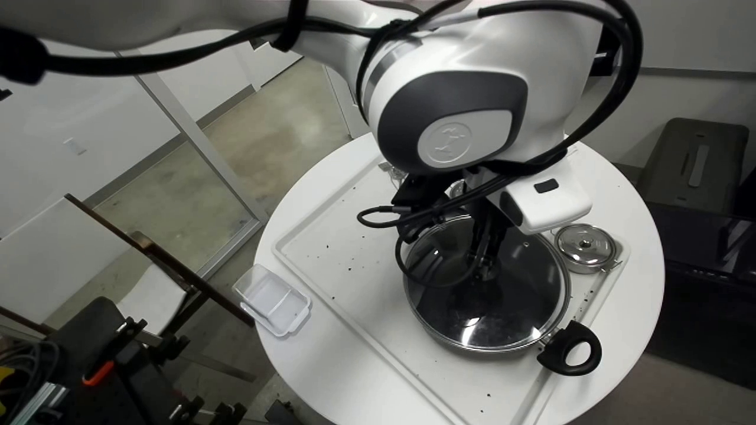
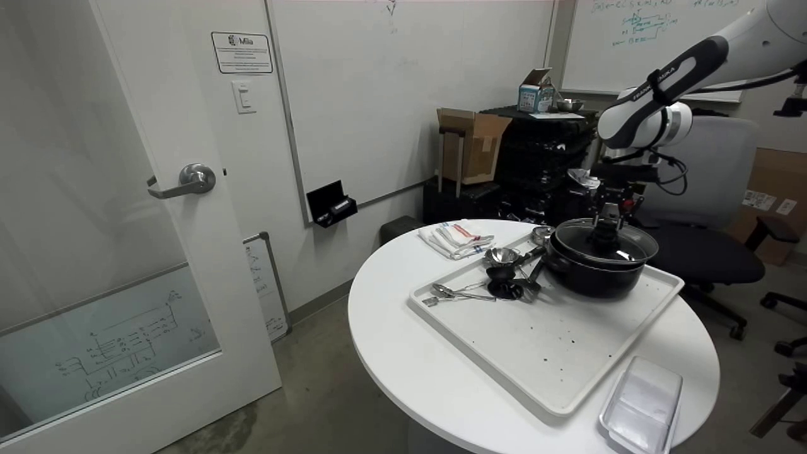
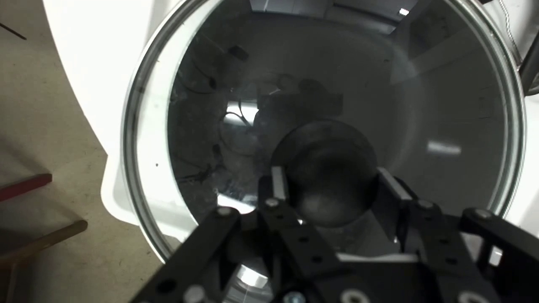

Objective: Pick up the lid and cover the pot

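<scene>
The lid [image 1: 525, 295] is round clear glass with a metal rim and a black centre knob; it also shows in the wrist view [image 3: 446, 101]. My gripper [image 3: 328, 185] has its fingers on both sides of the knob and is shut on it. In an exterior view the lid [image 2: 577, 236] is over the black pot [image 2: 592, 280], slightly above its rim and shifted to one side. In the wrist view, white tray shows through the lid's left part, so lid and pot are not centred. The pot's looped black handle [image 1: 570, 348] sticks out. The gripper's fingertips [image 2: 606, 228] are partly blurred there.
A white tray [image 2: 504, 347] on the round table carries the pot. Dark utensils [image 2: 507, 284] and small metal tools [image 2: 451, 293] lie beside it. A small silvery lidded pot [image 1: 585, 245] stands close by. A plastic container [image 1: 277, 301] and folded cloth [image 2: 455, 239] are near the table edge.
</scene>
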Tool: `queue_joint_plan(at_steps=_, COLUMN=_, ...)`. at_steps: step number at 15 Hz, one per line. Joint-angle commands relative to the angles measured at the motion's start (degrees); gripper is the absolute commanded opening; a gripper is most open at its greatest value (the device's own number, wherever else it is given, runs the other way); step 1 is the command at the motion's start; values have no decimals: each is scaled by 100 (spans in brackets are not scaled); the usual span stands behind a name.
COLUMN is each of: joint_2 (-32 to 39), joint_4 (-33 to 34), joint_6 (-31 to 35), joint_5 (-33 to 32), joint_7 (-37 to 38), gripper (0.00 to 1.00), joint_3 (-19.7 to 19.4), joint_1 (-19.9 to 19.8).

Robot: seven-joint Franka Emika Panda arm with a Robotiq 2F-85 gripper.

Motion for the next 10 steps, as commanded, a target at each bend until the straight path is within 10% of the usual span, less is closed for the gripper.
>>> queue_joint_plan(at_steps=1, joint_2=82, joint_4=289, joint_6=-171, joint_5=46, joint_7=129, gripper=25, joint_3=-20, joint_1=6)
queue_joint_plan(at_steps=10, joint_2=135, joint_4=299, joint_6=-134, joint_5=15, joint_7=164, gripper=25, joint_3=-9, joint_1=75)
